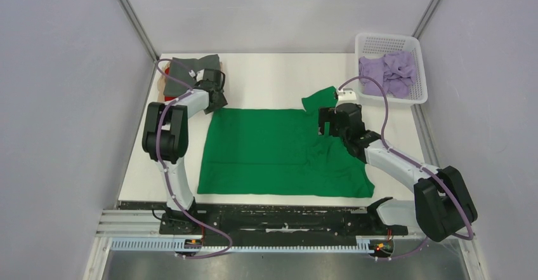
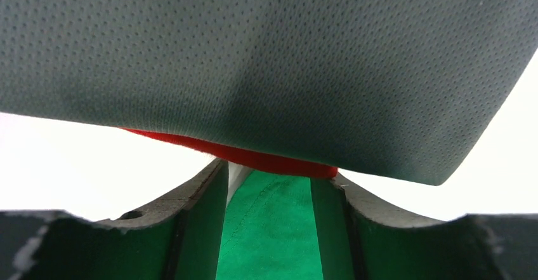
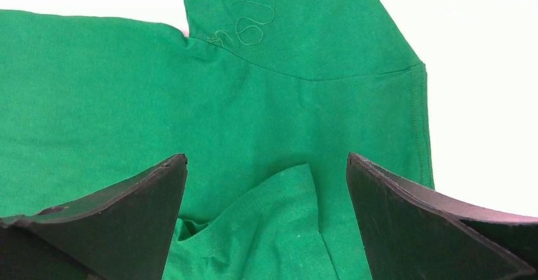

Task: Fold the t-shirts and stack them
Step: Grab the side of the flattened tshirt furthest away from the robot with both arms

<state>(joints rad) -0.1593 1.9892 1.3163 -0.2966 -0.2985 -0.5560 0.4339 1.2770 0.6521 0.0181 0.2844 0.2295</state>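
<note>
A bright green t-shirt [image 1: 279,153] lies spread flat on the white table. Its right sleeve [image 1: 319,98] points to the back. My left gripper [image 1: 216,99] is at the shirt's back left corner, open, low over green cloth [image 2: 273,229] that shows between its fingers. Right behind it is a stack with a folded dark grey shirt [image 1: 193,64] on top and a red one [image 2: 254,156] under it. My right gripper [image 1: 325,124] is open above a raised fold [image 3: 285,210] of the green shirt near the right sleeve.
A white basket [image 1: 388,37] at the back right holds crumpled lilac shirts [image 1: 387,70]. Grey walls close in the table on both sides. A black rail with the arm bases runs along the near edge.
</note>
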